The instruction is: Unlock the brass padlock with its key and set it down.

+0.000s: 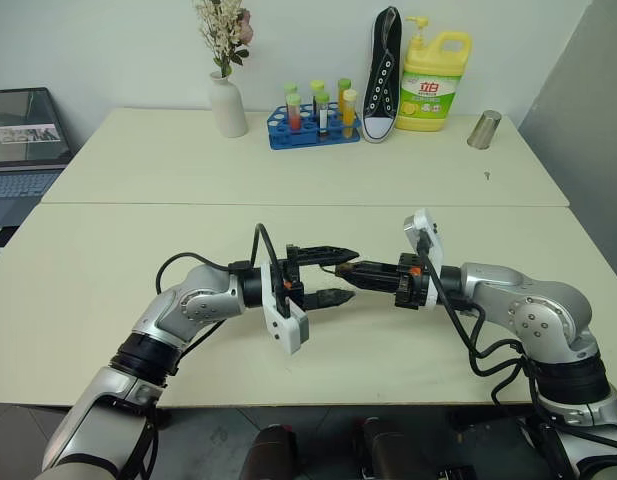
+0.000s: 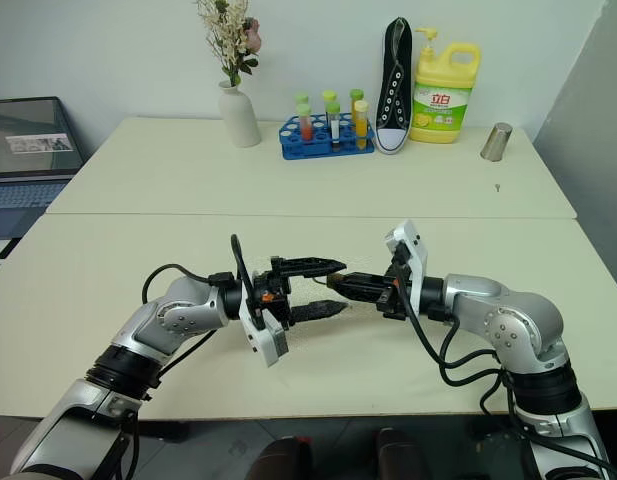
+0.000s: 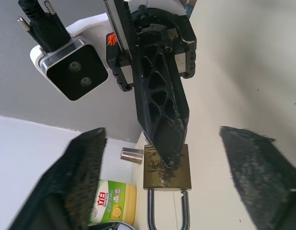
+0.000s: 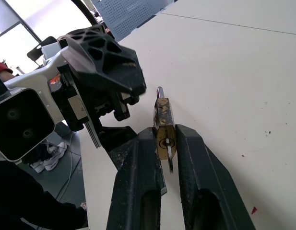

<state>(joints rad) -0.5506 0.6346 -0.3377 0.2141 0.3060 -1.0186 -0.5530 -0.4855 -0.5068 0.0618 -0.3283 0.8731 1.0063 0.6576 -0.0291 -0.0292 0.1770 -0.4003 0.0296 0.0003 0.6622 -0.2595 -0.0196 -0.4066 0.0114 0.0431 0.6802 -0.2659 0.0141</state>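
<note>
Right pincer [image 4: 165, 143] pinches the brass padlock [image 4: 163, 125], seemingly keyed; left pincer [image 1: 328, 274] gapes.

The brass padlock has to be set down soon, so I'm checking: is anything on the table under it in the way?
Nothing visible. The right tool grips the brass padlock above bare table; the left tool stands open around it.

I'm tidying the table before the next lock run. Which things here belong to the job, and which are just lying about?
Belongs to the job:
brass padlock, pinched in the shut right gripper
key, in the padlock's keyhole
left gripper, open around the padlock

Just lying about:
vase of flowers
tube rack
sneaker
detergent bottle
metal cup
laptop
</note>
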